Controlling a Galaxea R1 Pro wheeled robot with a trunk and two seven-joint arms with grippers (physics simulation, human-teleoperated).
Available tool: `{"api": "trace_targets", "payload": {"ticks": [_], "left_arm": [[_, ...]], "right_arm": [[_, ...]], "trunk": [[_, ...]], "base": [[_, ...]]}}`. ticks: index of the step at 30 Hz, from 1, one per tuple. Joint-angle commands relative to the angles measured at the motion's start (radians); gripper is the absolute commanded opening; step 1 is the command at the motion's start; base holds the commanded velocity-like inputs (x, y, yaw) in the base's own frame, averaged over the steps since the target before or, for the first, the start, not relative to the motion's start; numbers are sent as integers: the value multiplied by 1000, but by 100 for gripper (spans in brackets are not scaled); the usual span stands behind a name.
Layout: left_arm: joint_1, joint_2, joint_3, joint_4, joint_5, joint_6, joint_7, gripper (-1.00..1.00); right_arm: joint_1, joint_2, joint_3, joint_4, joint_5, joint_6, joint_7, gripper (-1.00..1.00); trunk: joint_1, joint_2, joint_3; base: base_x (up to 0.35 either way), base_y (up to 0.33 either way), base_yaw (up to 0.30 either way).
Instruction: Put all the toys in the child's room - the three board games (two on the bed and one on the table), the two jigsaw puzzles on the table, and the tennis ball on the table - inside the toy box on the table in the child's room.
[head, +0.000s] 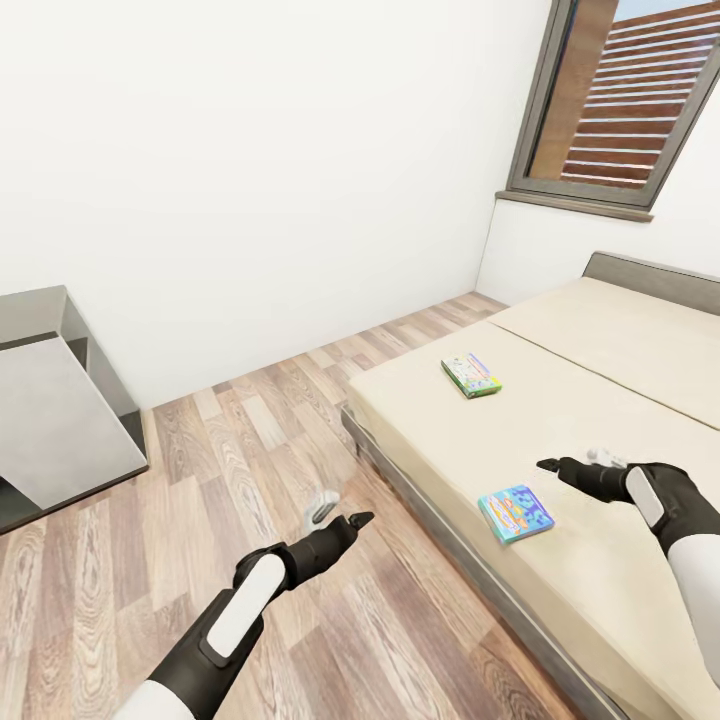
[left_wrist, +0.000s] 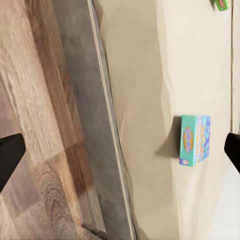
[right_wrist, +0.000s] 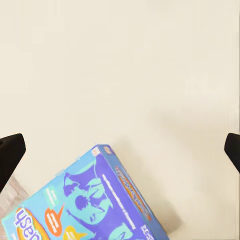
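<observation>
Two board games lie on the beige bed (head: 600, 400). A green-edged one (head: 471, 375) sits farther in, and a blue one (head: 516, 513) lies near the bed's front edge. My right gripper (head: 572, 460) hovers open above the mattress, just beyond the blue game and to its right. In the right wrist view the blue game (right_wrist: 85, 205) lies below the open right gripper (right_wrist: 120, 150), off to one side. My left gripper (head: 342, 514) hangs open over the wood floor beside the bed. In its wrist view, the left gripper (left_wrist: 120, 152) looks across the bed's edge at the blue game (left_wrist: 195, 140) and the green one (left_wrist: 221, 4).
The bed's grey frame (head: 420, 500) runs along the wood-plank floor (head: 250, 450). A grey furniture unit (head: 50, 410) stands at the left against the white wall. A shuttered window (head: 620, 100) sits above the grey headboard (head: 650, 280).
</observation>
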Motion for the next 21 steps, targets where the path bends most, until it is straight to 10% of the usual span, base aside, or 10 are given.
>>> {"api": "trace_targets", "payload": {"ticks": [1, 21], "left_arm": [[-5, -2, 0, 19, 12, -5, 0, 100], [-127, -59, 6, 470, 27, -109, -260, 100]], "right_arm": [[1, -2, -14, -13, 1, 6, 4, 100], [187, -39, -84, -380, -38, 21, 59, 100]], "trunk": [[0, 0, -1], [0, 0, -1]], "base": [[0, 0, 0], [0, 0, 0]]}}
